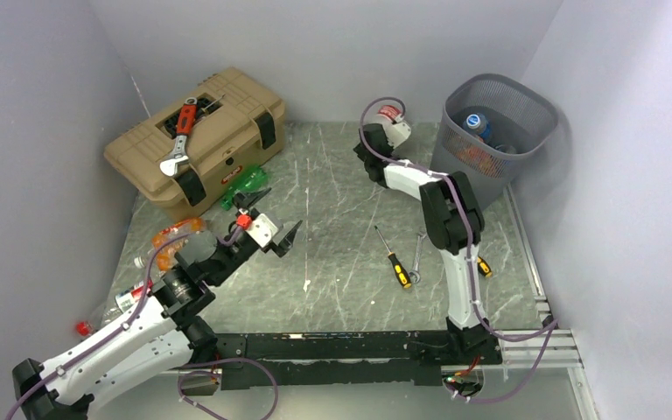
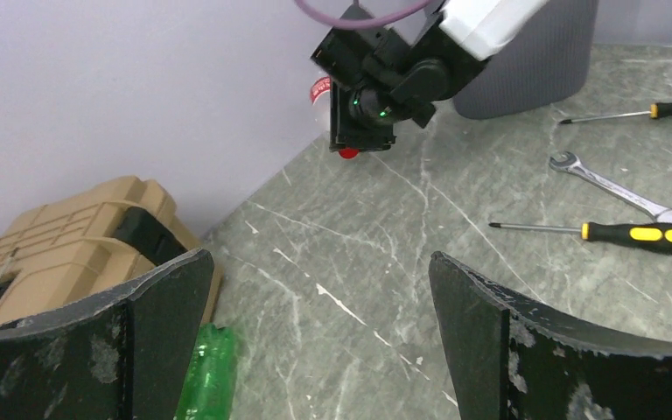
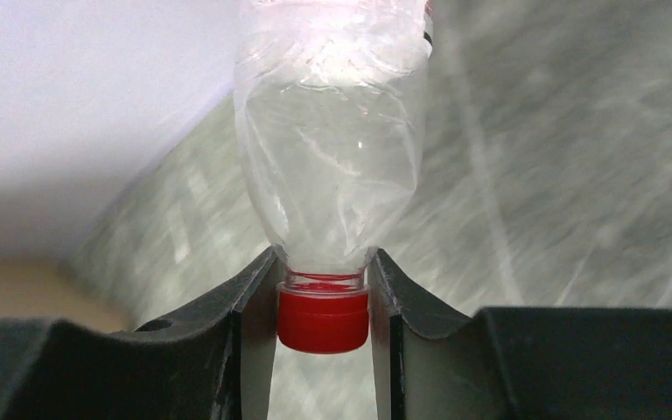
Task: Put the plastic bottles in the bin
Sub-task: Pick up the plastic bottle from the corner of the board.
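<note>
The right gripper (image 3: 324, 278) was clamped narrow on the neck of the clear bottle (image 3: 328, 149) at its red cap (image 3: 324, 319), the bottle's long axis running straight out from the fingers. The bin (image 1: 500, 78) stood near, on that arm's right. The left gripper (image 1: 273, 217) was well apart from it and gaped wide near a green bottle (image 1: 245, 182).

Three plain walls, pale lilac-grey, close the space: back wall (image 1: 315, 44), left wall (image 1: 26, 131) and right wall (image 1: 630, 175). The right one looks a bit lighter than the left. They meet the table (image 1: 332, 227) directly, w/ its top grey-green and crossed by thin white streaks, approx. like marble. A silver metal rail (image 1: 529, 262) runs along the right edge and the near edge. Light is soft and even, shadows weak. In the right wrist view the top is blurred.
</note>
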`<state>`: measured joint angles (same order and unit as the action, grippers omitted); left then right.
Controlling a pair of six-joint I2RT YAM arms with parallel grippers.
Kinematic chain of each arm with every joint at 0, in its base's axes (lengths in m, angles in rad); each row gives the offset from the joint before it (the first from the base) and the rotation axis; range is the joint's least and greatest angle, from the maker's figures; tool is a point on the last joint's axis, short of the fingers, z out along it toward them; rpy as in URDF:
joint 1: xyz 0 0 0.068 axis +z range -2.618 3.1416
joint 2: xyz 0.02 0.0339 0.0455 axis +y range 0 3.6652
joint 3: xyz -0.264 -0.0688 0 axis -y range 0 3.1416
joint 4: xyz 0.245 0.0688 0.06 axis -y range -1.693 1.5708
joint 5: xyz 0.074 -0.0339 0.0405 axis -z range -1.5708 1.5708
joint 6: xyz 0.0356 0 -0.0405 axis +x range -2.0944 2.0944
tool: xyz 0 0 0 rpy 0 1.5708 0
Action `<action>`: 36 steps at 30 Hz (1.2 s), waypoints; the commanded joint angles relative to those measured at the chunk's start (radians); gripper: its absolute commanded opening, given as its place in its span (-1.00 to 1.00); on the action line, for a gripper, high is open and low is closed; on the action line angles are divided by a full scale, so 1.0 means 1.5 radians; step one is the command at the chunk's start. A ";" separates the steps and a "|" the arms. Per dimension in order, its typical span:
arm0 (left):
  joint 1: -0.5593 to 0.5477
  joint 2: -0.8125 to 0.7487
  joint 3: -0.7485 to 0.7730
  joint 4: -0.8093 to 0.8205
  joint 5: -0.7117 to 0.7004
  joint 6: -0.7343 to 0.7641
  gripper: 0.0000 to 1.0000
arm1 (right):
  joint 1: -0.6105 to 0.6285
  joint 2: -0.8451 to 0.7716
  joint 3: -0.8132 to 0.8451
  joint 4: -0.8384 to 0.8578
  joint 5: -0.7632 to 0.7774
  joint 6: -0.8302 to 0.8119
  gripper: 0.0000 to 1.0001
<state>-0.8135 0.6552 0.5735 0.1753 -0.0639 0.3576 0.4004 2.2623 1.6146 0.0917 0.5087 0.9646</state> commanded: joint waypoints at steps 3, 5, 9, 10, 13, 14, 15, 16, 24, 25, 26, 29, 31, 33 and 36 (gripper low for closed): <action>-0.001 -0.045 -0.006 0.049 -0.059 0.029 0.98 | 0.080 -0.283 -0.121 0.082 -0.111 -0.154 -1.00; 0.000 -0.055 -0.007 0.049 -0.062 0.033 0.98 | 0.104 -0.364 -0.174 0.042 -0.138 -0.181 -1.00; 0.001 -0.067 -0.008 0.036 -0.027 0.043 0.98 | 0.160 -0.548 -0.300 -0.087 -0.178 -0.222 -1.00; 0.001 -0.069 -0.007 0.029 -0.007 0.045 0.98 | 0.169 -0.594 -0.327 -0.124 -0.197 -0.233 -1.00; 0.001 -0.074 -0.006 0.015 0.065 0.050 0.98 | 0.179 -0.725 -0.369 -0.274 -0.273 -0.271 -1.00; 0.001 -0.074 -0.004 0.007 0.094 0.051 0.98 | 0.179 -0.761 -0.368 -0.326 -0.294 -0.288 -1.00; 0.002 -0.073 -0.001 -0.007 0.127 0.051 0.98 | 0.180 -0.792 -0.358 -0.383 -0.310 -0.303 -1.00; 0.001 -0.071 0.005 -0.021 0.160 0.050 0.98 | 0.180 -0.820 -0.344 -0.433 -0.316 -0.316 -1.00; -0.001 0.002 0.038 -0.064 0.344 0.143 0.98 | 0.187 -0.879 -0.231 -0.731 -0.412 -0.400 -1.00; -0.001 0.012 0.048 -0.080 0.361 0.166 0.98 | 0.192 -0.877 -0.227 -0.752 -0.419 -0.412 -1.00; -0.002 0.025 0.057 -0.096 0.369 0.201 0.98 | 0.196 -0.876 -0.226 -0.768 -0.424 -0.421 -1.00; -0.017 0.065 0.082 -0.168 0.351 0.304 0.98 | 0.208 -0.872 -0.230 -0.796 -0.434 -0.442 -1.00; -0.044 0.088 0.097 -0.199 0.302 0.361 0.98 | 0.212 -0.870 -0.233 -0.803 -0.428 -0.450 -1.00; -0.075 0.110 0.104 -0.217 0.236 0.427 0.98 | 0.213 -0.864 -0.234 -0.807 -0.428 -0.461 -1.00; -0.096 0.143 0.088 -0.180 0.149 0.491 0.98 | 0.215 -0.834 -0.217 -0.810 -0.420 -0.479 -1.00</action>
<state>-0.9184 0.8223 0.6910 -0.0925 0.3229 0.8799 0.7155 0.9749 1.2469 -1.0824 -0.1154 0.3107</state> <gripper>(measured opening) 0.992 0.401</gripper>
